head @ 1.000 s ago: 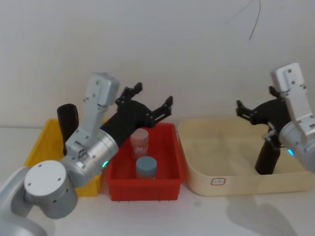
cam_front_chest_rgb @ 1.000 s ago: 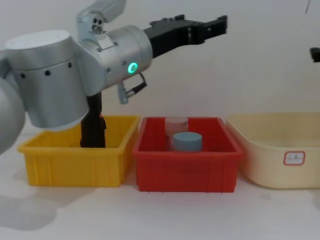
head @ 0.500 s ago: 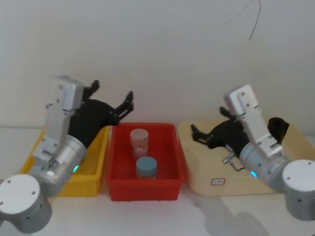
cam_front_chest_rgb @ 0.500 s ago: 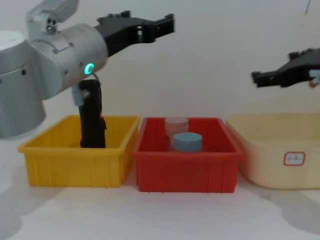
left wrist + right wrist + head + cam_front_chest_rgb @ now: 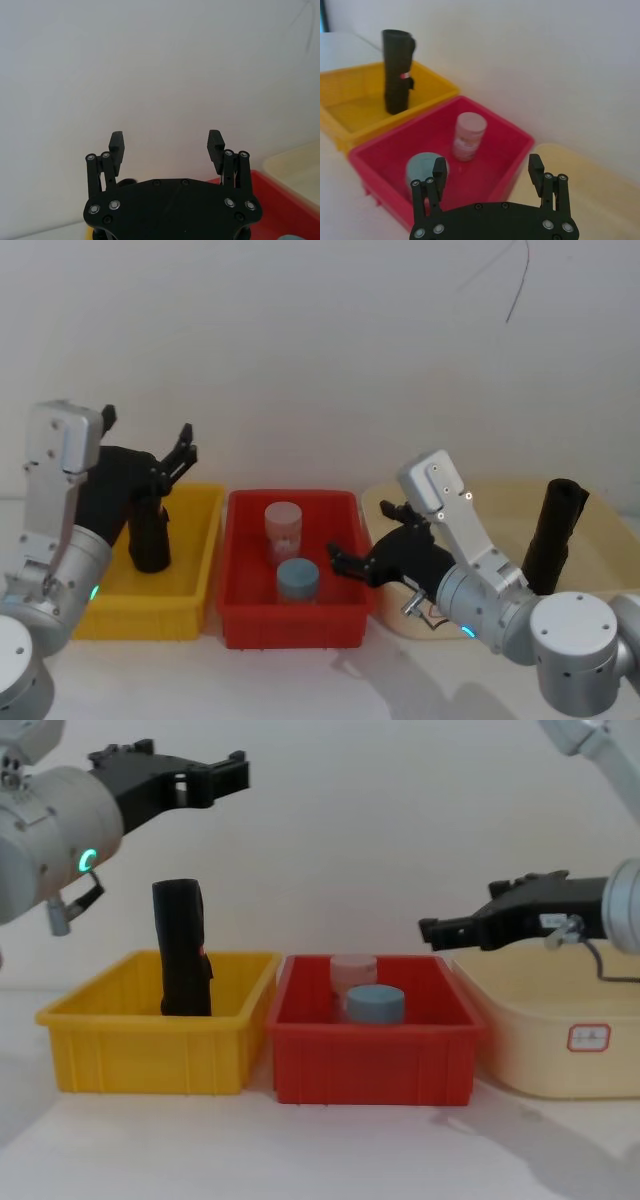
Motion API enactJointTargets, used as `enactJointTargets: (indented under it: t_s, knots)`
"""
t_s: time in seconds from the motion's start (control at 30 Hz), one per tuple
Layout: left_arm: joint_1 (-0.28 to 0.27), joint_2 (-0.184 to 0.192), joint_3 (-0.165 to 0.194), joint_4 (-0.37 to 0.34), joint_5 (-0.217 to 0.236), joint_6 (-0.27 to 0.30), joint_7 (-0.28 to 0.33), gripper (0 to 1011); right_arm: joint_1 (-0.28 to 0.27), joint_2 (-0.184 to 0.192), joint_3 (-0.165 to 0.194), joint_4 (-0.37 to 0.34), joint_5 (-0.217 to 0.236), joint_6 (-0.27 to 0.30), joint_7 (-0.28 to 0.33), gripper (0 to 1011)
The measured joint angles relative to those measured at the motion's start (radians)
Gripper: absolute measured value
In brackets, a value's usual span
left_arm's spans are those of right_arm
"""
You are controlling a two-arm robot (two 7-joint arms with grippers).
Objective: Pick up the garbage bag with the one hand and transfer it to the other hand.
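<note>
- The left gripper (image 5: 166, 142) hangs high at the left, its fingers spread wide (empty).
- The right gripper (image 5: 487, 167) reaches leftward, lower down, fingers also apart, arm stretched out level.

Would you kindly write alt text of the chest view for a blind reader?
A black garbage bag stands upright in a yellow bin, with the open left gripper above it. The open right gripper hangs over the right edge of a red bin.

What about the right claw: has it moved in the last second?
Yes. In the head view the right claw has swung leftward off the cream plastic tub to the right wall of the red plastic bin.
</note>
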Motion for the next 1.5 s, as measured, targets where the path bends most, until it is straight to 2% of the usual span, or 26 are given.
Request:
enactJointTargets:
  t_s: [0.5, 0.93, 1.27, 1.5]
  knots:
    - [0.032, 0.018, -0.031, -0.037, 0.03, 0.024, 0.048, 1001, 0.012, -0.02, -0.025, 0.037, 0.046, 0.03, 0.066, 999]
    - [0.04, 0.024, -0.04, -0.047, 0.038, 0.031, 0.061, 1000, 0.057, -0.039, -0.071, 0.091, 0.068, 0.054, 0.121, 1000]
    - [0.043, 0.025, -0.042, -0.05, 0.04, 0.032, 0.065, 1001, 0.093, -0.056, -0.099, 0.15, 0.072, 0.058, 0.137, 1000]
    - [0.044, 0.026, -0.043, -0.051, 0.041, 0.033, 0.066, 1001, 0.112, -0.065, -0.105, 0.19, 0.076, 0.054, 0.138, 1000]
